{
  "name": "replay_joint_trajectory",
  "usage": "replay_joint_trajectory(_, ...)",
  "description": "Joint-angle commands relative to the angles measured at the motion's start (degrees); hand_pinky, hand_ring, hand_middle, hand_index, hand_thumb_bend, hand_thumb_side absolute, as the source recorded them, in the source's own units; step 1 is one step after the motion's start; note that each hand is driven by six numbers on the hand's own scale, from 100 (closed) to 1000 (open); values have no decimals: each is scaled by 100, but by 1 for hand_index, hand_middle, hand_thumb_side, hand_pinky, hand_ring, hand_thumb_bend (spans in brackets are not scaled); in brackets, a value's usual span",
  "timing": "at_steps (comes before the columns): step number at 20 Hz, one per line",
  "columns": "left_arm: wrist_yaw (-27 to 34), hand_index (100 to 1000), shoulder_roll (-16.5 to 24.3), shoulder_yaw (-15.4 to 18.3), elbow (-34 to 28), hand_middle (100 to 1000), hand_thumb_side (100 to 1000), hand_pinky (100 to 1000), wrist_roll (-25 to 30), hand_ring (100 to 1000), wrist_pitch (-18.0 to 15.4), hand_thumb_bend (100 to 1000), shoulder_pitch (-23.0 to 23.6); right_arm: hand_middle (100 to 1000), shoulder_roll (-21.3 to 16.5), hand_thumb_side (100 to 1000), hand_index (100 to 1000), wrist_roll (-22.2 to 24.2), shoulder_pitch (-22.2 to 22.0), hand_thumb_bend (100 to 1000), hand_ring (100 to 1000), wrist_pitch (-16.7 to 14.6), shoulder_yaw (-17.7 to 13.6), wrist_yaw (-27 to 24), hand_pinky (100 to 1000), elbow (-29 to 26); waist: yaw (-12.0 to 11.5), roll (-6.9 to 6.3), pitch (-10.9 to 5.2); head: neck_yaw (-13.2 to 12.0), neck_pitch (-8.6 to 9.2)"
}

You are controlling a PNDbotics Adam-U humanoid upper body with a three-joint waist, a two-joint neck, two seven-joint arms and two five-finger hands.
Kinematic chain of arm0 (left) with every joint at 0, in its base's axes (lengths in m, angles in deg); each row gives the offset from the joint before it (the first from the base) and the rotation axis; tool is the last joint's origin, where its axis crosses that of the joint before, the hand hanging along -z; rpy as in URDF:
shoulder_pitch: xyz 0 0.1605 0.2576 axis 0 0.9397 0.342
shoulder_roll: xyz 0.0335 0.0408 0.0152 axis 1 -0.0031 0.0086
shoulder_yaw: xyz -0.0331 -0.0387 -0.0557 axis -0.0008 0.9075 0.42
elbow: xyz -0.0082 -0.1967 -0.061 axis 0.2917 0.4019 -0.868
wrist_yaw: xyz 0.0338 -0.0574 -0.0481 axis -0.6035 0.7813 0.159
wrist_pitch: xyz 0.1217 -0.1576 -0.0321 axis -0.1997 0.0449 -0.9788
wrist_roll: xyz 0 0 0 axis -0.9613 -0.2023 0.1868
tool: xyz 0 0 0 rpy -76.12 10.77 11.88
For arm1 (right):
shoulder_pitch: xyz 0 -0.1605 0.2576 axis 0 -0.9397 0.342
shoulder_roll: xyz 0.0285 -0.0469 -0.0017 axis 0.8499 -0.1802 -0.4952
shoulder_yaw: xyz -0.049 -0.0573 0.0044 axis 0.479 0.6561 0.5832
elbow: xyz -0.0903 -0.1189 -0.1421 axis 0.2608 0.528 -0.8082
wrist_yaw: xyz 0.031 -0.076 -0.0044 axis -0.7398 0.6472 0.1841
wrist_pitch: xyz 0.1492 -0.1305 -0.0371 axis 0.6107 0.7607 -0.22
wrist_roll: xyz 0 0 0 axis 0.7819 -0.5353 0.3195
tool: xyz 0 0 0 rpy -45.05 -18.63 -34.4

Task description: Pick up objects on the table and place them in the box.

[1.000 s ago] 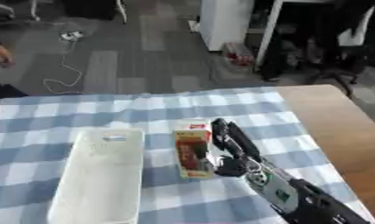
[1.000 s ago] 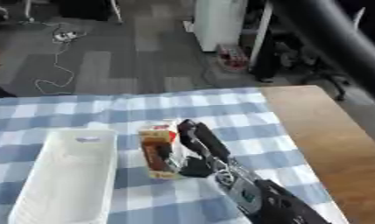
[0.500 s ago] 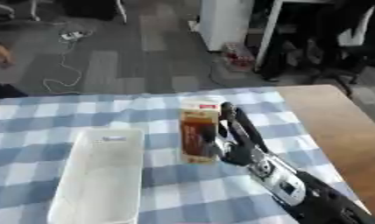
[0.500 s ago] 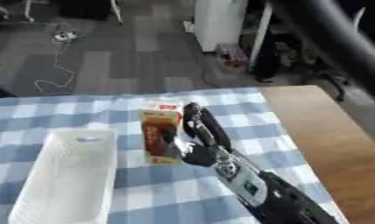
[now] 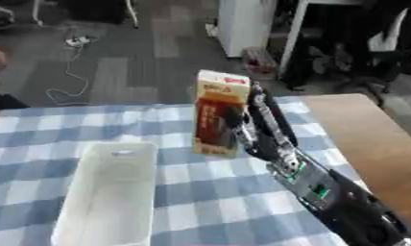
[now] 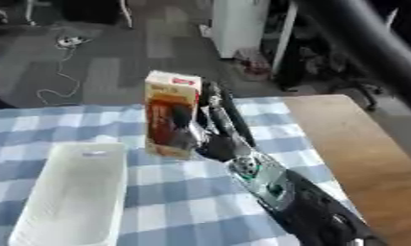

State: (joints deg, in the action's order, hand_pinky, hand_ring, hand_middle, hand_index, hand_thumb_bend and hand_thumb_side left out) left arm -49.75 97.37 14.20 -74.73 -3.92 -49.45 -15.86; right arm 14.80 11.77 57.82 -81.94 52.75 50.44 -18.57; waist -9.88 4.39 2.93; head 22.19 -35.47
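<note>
Fingers (image 5: 261, 103) of the right hand (image 5: 258, 135) are wrapped around the carton (image 5: 219, 114), gripping its right side so it hangs upright and clear of the checked surface (image 5: 200, 192). It sits in the air just right of the white box (image 5: 110, 192), high enough, I'd judge, to swing over the rim. Left hand isn't showing.

Your right hand (image 5: 258, 139) holds the carton (image 5: 219, 114) up, right of the box (image 5: 108, 192), which lies on the table (image 5: 200, 202) beneath
</note>
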Motion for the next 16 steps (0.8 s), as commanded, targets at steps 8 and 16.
replay_joint_trajectory(8, 313, 761, 58, 95, -78, 638, 913, 415, -55, 464, 184, 151, -524, 100, -123, 808, 311, 305, 174, 100, 100, 83, 5, -489, 100, -294, -284, 55, -108, 72, -91)
replay_joint_trajectory(16, 563, 762, -18, 55, -78, 638, 914, 414, 135, 463, 367, 153, -809, 100, -45, 809, 311, 380, 208, 100, 100, 89, 55, -524, 100, -283, -509, 117, -139, 83, -62)
